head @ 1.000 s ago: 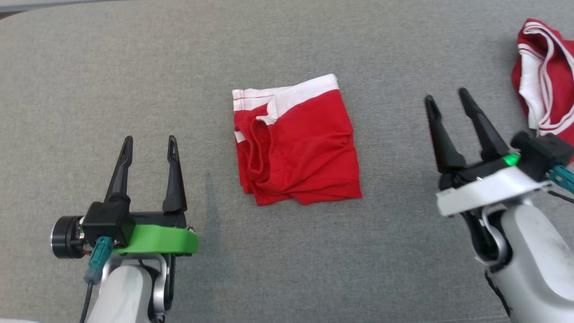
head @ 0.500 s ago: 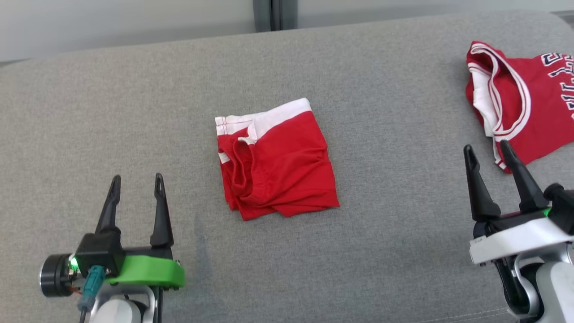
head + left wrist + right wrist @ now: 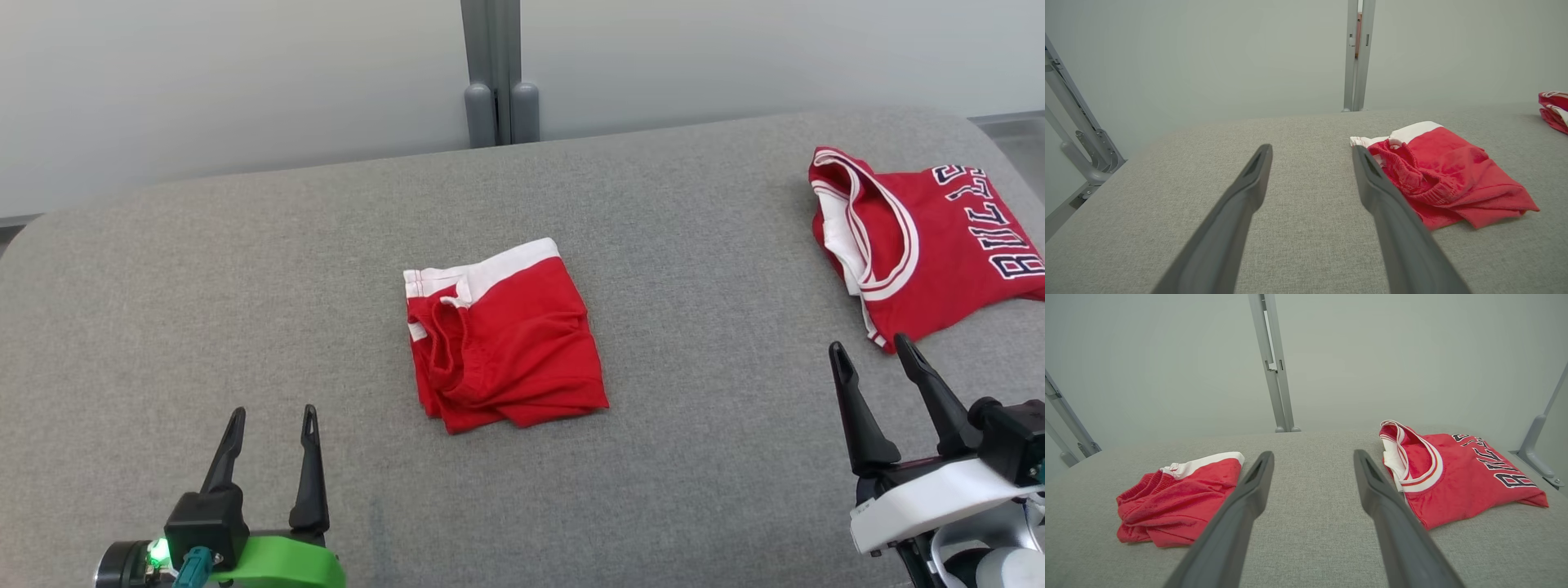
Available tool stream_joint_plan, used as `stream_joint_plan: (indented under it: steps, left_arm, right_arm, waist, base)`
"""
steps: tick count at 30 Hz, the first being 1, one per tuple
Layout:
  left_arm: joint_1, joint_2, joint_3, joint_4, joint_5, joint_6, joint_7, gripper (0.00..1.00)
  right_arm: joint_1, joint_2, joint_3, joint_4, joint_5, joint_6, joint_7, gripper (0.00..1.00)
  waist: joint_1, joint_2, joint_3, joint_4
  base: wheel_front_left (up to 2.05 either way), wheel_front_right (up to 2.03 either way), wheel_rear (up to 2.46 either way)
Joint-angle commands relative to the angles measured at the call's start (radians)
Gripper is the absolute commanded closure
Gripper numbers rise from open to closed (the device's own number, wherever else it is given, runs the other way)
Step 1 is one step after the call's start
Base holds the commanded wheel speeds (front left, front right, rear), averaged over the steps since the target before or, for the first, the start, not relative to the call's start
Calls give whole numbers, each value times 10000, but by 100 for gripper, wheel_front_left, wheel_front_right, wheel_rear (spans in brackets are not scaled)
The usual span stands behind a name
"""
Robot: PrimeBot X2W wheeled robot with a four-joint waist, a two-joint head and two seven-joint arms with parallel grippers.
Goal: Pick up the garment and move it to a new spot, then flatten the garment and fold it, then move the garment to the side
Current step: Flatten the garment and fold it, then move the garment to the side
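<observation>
A red garment (image 3: 506,339) with a white waistband lies folded in the middle of the grey cushion (image 3: 245,269); it also shows as the folded red garment (image 3: 1447,175) beside my left fingers and as the folded red garment (image 3: 1175,498) left of my right fingers. My left gripper (image 3: 274,410) hovers open and empty at the near left, short of the garment; its own view shows the left gripper (image 3: 1311,148) with the jaws apart. At the near right my right gripper (image 3: 868,343) is open and empty, and the right gripper (image 3: 1313,453) points between the two red pieces.
A red jersey (image 3: 922,245) with white trim and dark lettering lies at the cushion's far right, just beyond my right fingertips; the same jersey (image 3: 1453,477) is loosely folded. A pale wall with a grey post (image 3: 494,73) stands behind the cushion's far edge.
The head camera has tilted up, bringing the wall, the post and the whole jersey into view. Both grippers sit lower in the picture, farther back from the folded garment, still open.
</observation>
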Motion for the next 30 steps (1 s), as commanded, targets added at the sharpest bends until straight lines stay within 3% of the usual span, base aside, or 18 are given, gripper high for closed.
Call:
stream_joint_plan:
  steps: [1,21,30]
  left_arm:
    - [188,88,-7,13,-63,57,50,0]
    - [193,161,-52,-122,-210,229,144,0]
    - [-454,116,-63,-274,-88,266,-40,0]
  right_arm:
    - [174,42,-38,-102,-75,1,71,0]
    - [333,166,-219,-297,-99,1,342,0]
    - [-31,32,-417,-288,-153,1,518,0]
  waist:
    - [0,-1,-295,31]
    - [0,-1,-351,55]
    - [0,-1,364,342]
  base:
    - [0,0,0]
    - [0,0,0]
    - [0,0,0]
